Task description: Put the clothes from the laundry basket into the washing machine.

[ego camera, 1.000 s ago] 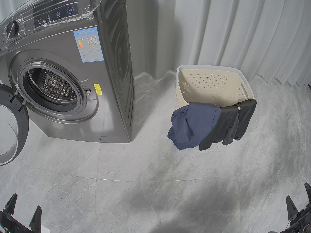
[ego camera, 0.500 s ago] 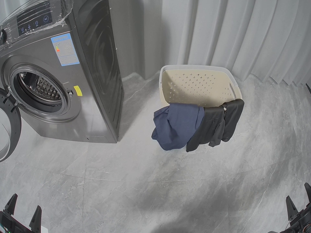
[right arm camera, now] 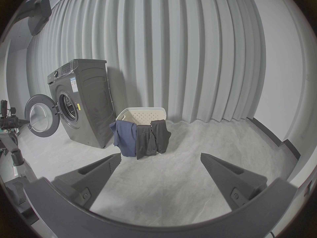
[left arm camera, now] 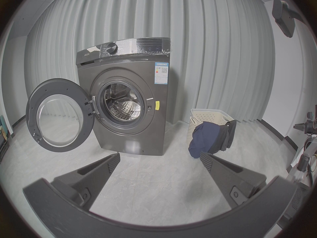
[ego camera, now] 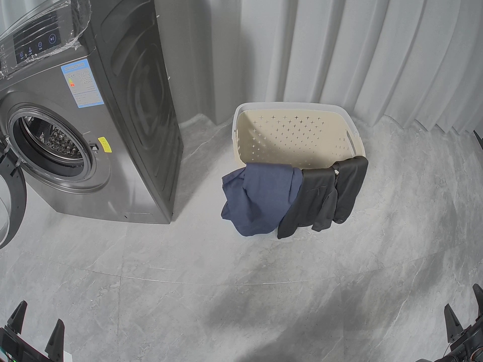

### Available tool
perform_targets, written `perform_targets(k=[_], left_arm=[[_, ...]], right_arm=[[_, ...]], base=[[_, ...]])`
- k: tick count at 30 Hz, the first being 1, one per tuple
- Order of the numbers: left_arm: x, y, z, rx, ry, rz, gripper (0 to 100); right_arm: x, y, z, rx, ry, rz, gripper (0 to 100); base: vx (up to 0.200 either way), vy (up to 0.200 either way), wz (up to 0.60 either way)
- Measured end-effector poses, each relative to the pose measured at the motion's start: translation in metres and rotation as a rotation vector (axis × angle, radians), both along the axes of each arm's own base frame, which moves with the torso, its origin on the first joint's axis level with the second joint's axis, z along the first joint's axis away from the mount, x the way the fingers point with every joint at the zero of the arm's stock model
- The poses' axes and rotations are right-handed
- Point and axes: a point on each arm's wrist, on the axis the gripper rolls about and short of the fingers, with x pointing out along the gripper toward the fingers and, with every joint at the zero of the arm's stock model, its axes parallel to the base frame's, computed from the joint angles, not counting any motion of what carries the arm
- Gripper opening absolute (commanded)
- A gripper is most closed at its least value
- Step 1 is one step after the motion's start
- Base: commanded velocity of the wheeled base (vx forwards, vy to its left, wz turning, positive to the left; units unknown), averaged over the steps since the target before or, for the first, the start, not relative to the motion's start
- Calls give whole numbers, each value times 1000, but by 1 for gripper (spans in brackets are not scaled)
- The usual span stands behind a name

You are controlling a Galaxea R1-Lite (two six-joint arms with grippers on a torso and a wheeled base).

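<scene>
Left gripper and right gripper both released, jaws spread, holding nothing, high over the floor. Blue garment and dark garments drape over the near rim of the basket, well apart from both grippers. Washing machine beside the basket, door swung open. Curtain behind.

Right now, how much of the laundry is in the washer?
None yet. Done: the washing machine has its door open, drum looking empty. In hand: nothing; the left gripper and right gripper have open, empty fingers. Left: the blue garment and dark garments hang over the laundry basket, waiting.
</scene>
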Motion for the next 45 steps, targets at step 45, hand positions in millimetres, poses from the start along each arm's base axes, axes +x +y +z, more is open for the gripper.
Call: perform_targets(k=[45], left_arm=[[0, 0, 0, 4, -1, 0, 100]], right_arm=[[0, 0, 0, -2, 0, 2, 100]], base=[[58, -53, 0]])
